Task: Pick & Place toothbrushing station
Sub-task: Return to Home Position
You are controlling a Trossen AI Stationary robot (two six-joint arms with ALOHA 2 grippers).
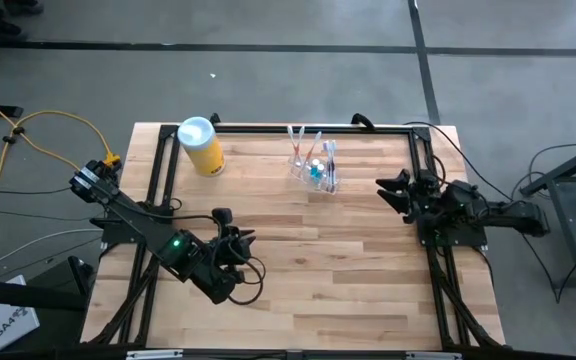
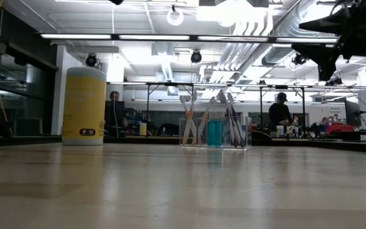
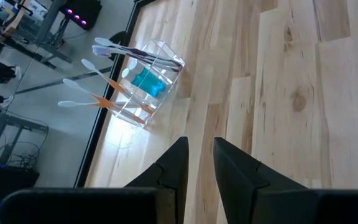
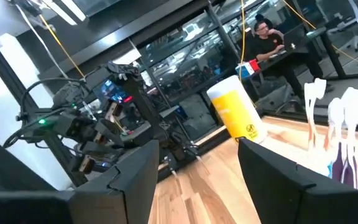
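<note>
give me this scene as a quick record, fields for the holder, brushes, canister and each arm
holder cup: clear, upright, far side of the table, right of centre
toothbrushes: standing in the holder cup, heads up; none lying on the table
yellow canister: upright, far left, apart from the holder cup
left arm: over the table's left half, jaws a narrow gap apart, empty
right arm: at the right edge, jaws half open, empty

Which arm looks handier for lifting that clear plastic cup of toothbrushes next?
Probably the right arm. The right gripper sits nearer the clear plastic cup, open and facing roughly that way; the left gripper waits farther off.
</note>
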